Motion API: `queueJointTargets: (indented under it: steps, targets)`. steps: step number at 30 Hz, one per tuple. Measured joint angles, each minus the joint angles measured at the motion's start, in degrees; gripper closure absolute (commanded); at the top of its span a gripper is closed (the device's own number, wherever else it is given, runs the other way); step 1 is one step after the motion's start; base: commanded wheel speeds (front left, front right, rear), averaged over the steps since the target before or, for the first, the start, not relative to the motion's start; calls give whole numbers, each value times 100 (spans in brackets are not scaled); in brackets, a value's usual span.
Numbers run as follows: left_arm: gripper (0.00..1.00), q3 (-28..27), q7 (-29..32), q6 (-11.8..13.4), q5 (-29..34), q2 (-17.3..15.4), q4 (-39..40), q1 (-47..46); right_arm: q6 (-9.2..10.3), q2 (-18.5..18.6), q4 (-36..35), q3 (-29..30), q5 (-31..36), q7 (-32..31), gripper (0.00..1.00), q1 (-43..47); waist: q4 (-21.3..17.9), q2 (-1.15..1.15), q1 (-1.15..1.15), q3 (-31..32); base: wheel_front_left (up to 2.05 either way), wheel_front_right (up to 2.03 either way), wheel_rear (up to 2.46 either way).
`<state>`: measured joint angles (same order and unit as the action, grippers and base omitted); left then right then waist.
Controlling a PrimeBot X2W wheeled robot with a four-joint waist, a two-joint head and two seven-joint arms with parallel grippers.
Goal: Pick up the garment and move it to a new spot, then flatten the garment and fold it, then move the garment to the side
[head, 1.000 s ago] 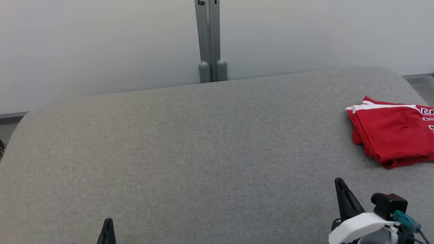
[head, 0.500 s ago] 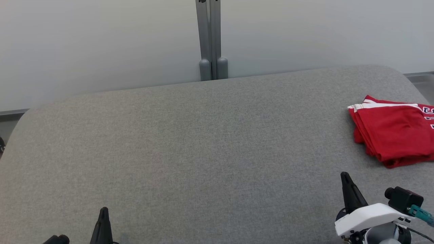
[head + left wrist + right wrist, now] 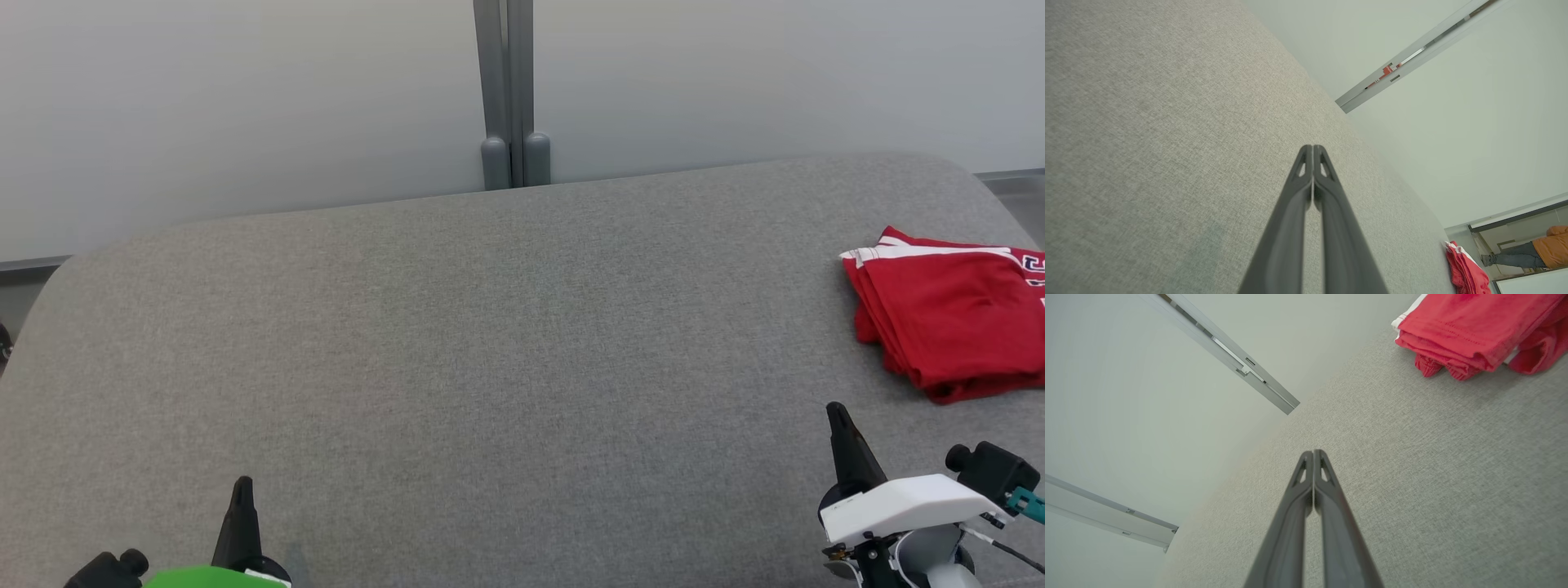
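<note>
The red garment [image 3: 951, 314] with white trim lies folded at the right edge of the grey table [image 3: 490, 343]; it also shows in the right wrist view [image 3: 1474, 330] and small in the left wrist view [image 3: 1466, 271]. My right gripper [image 3: 836, 408] hovers near the front right, a little in front and to the left of the garment, fingers pressed together and holding nothing [image 3: 1313, 452]. At the lower left my left gripper [image 3: 242, 483] is shut and empty too [image 3: 1312, 147], far from the garment.
A grey post [image 3: 513, 90] rises behind the table's far edge against a pale wall. In the left wrist view a person [image 3: 1535, 251] in an orange top shows through a distant opening. The table's corners are rounded.
Both grippers have come further up into the head view, the left showing more of its wrist. The picture has shifted slightly; the garment lies as before.
</note>
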<state>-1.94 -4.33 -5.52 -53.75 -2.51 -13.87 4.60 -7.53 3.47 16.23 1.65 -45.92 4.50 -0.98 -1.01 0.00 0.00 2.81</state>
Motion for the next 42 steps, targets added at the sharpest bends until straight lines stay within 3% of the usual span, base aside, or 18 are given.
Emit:
queueJointTargets:
  steps: [42]
  targets:
    - [100,-271,638,-103,-2264,-7,-9,-617,1,-40,-122,292,-2739,-653,100,-289,51,0,0,-151,0,0,0]
